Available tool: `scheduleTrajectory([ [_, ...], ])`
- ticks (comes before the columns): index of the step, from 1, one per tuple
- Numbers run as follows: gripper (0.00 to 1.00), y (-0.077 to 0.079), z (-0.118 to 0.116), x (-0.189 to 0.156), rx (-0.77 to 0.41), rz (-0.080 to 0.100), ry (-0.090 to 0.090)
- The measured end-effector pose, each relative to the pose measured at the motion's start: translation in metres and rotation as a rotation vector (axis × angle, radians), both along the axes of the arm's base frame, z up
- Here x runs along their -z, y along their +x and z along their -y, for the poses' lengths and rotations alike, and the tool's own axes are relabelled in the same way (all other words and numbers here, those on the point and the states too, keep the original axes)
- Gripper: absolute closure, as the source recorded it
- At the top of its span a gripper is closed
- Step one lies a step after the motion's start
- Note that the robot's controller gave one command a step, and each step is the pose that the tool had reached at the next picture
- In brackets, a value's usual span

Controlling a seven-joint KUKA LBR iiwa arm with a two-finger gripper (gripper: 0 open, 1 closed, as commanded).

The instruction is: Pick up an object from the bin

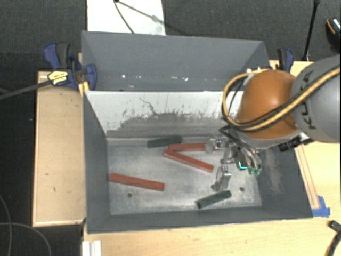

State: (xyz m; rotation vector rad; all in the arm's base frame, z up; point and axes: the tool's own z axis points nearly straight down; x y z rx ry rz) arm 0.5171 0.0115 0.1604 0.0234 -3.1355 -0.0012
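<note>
My gripper (220, 179) hangs low over the right part of the bin floor, under the arm's orange cover. Just below its tip lies a short dark green bar (213, 199), slanted, near the bin's front wall. To the left of the gripper a red bar (188, 161) lies slanted, its right end close to the gripper. A second red bar (187, 148) lies just behind that one, reaching toward the gripper's base. Nothing shows as held.
A dark green bar (164, 141) lies at the back of the floor, and a long red bar (137, 182) at the front left. The arm and its cables hang over the bin's right side. Sloping grey walls ring the floor.
</note>
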Motion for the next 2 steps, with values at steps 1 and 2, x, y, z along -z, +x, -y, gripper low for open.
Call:
scheduleTrajectory([
  [1,0.00,0.0357,0.0045,0.0923,-0.016,0.010,0.000],
  [2,1.00,0.0352,0.0043,0.0896,-0.015,0.010,0.000],
])
